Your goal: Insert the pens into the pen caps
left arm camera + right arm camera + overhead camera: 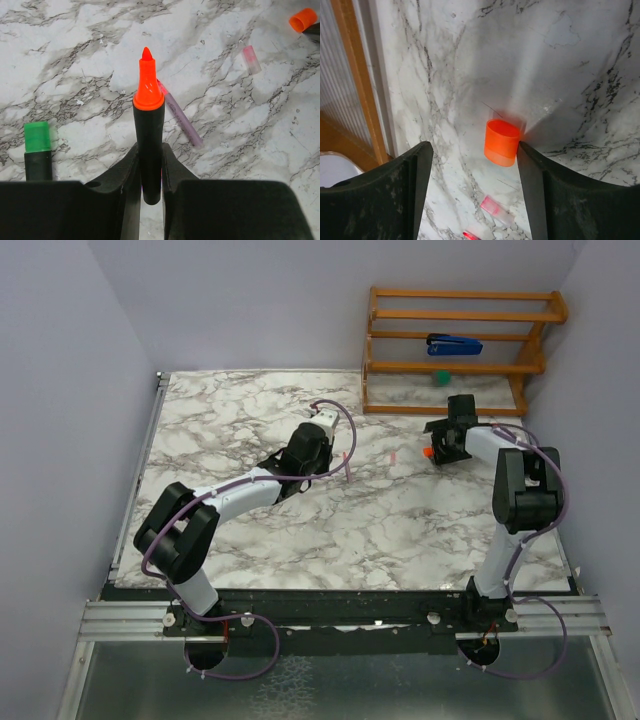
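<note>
Two items, as we list them: left gripper (pixel 150 155) — clamped on the black pen (pixel 148 130), orange tip pointing forward out of the jaws; right gripper (pixel 474 148) — spread wide around the orange cap (pixel 501 142), which lies well off to the tip's right.

Smooth finish, faint sheen noted on grey-veined white marble-look tabletop (pixel 400 520). Glossy plastic seen on short orange cap (pixel 501 142). Matt barrel, glossy collar on black-barrelled orange-tipped marker pen (pixel 148 145). Varnished look on slatted wooden rack (pixel 455 315). Matt black, scuffed plastic on right pincer (pixel 473 150).
</note>
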`<state>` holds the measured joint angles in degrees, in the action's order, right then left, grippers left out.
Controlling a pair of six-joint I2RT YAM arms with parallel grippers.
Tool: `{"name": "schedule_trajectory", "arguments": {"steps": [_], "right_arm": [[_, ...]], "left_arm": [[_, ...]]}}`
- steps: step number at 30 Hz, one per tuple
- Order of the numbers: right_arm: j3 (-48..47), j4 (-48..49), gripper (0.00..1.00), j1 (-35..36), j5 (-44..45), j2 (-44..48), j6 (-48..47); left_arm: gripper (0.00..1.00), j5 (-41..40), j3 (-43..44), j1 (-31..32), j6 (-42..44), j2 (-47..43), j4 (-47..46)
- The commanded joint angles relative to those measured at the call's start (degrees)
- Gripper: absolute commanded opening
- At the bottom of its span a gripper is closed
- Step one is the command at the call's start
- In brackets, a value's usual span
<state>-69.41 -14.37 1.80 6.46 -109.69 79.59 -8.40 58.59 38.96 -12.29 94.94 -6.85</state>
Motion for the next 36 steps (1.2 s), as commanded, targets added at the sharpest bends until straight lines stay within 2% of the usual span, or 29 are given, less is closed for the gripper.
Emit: {"name": "schedule_trajectory", "arguments": {"steps": [1,6,15,28,36], "right_arm": [[-4.0,-14.3,0.72,-0.3,-1.1,-3.0,0.8],[-7.3,-20.3,0.63,-0.2,0.1,-3.1,1.6],[-7.7,-21.4,0.63,-0.4,1.2,-2.6,3.3],[-15.1,-24.6,0.61,-1.5,1.2,-7.1,4.4],[-21.3,-30.7,0.49,-1.5,0.0,-10.2,4.0]], "left_arm": [[0.0,0.9,1.2,-0.4,0.9,-0.1,1.2],[0.0,0.8,0.8,-0.5,1.0,-0.7,1.2],[0.0,0.8,0.5,-0.6,1.5,-1.7,1.5],[0.0,1.1,0.8,-1.2,2.2,-1.9,2.2],[0.0,1.6,1.6,-1.4,2.1,-1.5,2.7]]}}
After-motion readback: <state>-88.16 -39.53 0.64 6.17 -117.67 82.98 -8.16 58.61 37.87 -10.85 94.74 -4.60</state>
